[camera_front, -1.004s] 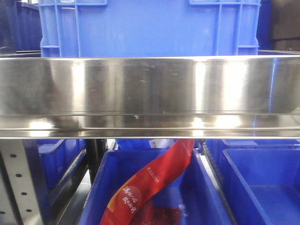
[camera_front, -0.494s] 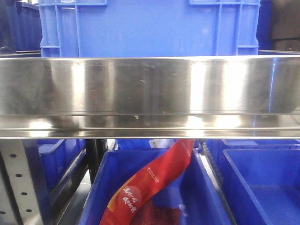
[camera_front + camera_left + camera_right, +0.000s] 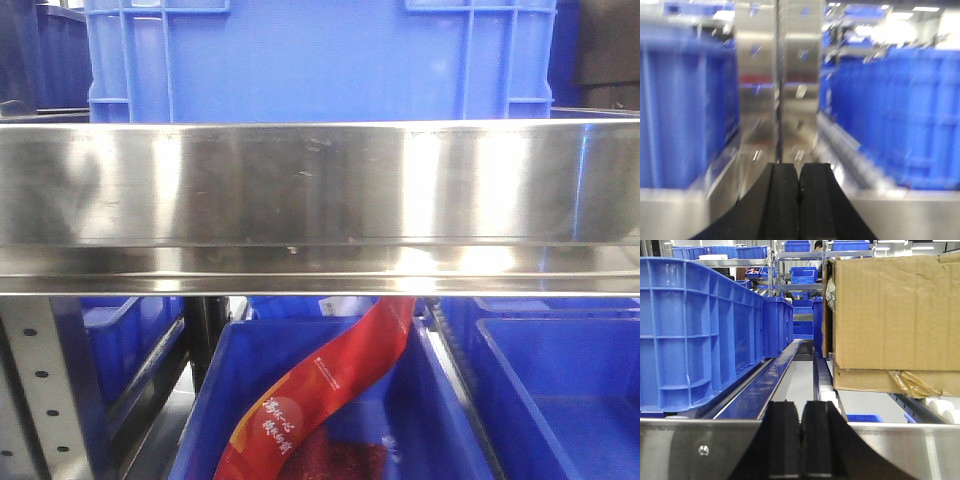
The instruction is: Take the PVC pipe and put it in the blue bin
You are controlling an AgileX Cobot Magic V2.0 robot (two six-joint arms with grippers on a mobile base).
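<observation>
Exterior front-facing view: almost nothing has changed in the last second. The long shiny steel shelf edge (image 3: 320, 200) sits in the same spot, and only the bright spots on it have slid a tiny bit. We think this means no pipe has gone in or out of any bin we can see in that time.

We cannot find the PVC pipe in any picture. It may be hidden behind the steel edge or inside a bin, but we cannot tell.

Now we count. In the front view there is one big light blue plastic crate (image 3: 320, 60) on top of the shelf. Under the shelf there are three dark blue plastic bins: a middle one (image 3: 440, 420), a right one (image 3: 560, 400) and a left one (image 3: 120, 335). One red ribbon with writing (image 3: 330, 385) hangs into the middle bin. We see no pipe in these three, though parts of them are cut off.

The right wrist view shows one brown cardboard box (image 3: 895, 310) and one tall blue ribbed crate (image 3: 695, 330), with more blue bins far behind.

The left wrist view is blurry. It shows one steel post (image 3: 777, 90) with blue bins on both sides.

The left jaws are pressed together with nothing between them. The right jaws are together too, and hold nothing.
</observation>
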